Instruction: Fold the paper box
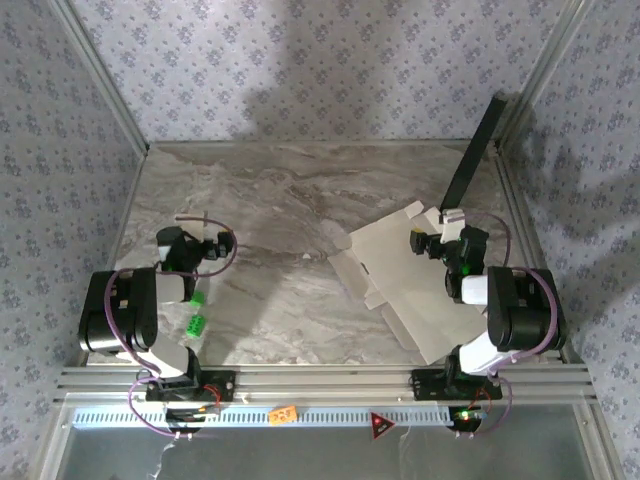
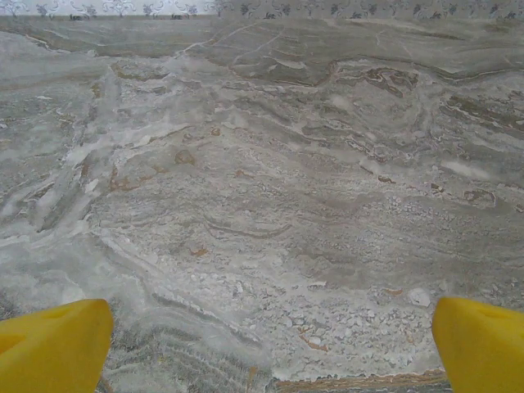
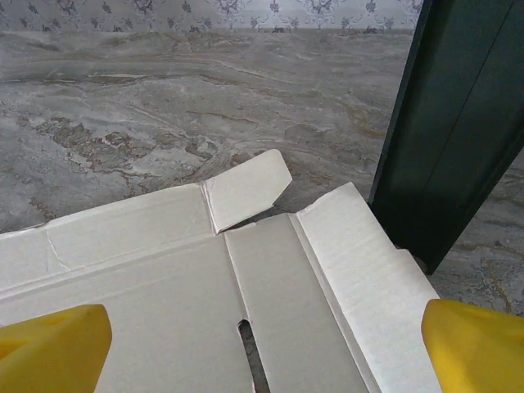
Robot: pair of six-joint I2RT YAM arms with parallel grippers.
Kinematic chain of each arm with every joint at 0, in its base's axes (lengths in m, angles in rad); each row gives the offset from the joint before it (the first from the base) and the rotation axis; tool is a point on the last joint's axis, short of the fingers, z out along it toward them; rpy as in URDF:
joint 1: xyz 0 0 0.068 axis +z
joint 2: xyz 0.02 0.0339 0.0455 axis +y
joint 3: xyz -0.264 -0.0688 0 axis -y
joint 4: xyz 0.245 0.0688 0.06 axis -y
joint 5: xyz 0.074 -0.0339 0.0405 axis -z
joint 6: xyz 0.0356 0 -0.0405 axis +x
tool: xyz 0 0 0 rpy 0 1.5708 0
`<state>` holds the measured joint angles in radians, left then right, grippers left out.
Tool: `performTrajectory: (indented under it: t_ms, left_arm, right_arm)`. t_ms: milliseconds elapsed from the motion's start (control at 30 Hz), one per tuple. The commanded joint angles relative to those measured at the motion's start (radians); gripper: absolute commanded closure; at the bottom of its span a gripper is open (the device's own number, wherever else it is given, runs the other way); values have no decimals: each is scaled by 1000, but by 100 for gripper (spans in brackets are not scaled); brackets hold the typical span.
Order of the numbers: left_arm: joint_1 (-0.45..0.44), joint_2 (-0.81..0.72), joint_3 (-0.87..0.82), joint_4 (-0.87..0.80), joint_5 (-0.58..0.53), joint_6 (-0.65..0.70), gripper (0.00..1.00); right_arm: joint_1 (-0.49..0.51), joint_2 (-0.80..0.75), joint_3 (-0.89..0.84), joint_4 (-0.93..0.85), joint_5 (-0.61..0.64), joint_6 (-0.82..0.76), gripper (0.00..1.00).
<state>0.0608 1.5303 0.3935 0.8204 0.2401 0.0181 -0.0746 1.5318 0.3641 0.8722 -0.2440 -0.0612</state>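
Paper box [image 1: 400, 290] flat, unfolded; orange tag [image 1: 284, 412], red triangle label [image 1: 379, 424] unreadable.

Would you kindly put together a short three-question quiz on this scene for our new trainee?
1. Fill in: the jaws of the left hand and the right hand both stand ____.
2. Which hand is above the paper box? A. left hand B. right hand C. neither
3. True or false: the paper box is already folded shut.

Key: 1. open. 2. B. 3. False, it lies flat and unfolded on the table.
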Motion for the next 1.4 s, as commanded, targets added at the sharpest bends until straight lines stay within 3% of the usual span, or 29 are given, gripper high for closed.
performTrajectory:
  t_ms: [0, 1267, 1367]
  left_arm:
    - [5, 3, -8, 42, 25, 14, 0]
    - [23, 7, -1, 39, 30, -9, 0]
    - [24, 8, -1, 39, 29, -8, 0]
  right_arm:
    - [-3, 2, -8, 23, -15, -13, 1]
    - [-16, 5, -4, 20, -11, 9, 1]
    - [-9, 5, 1, 14, 37, 12, 1]
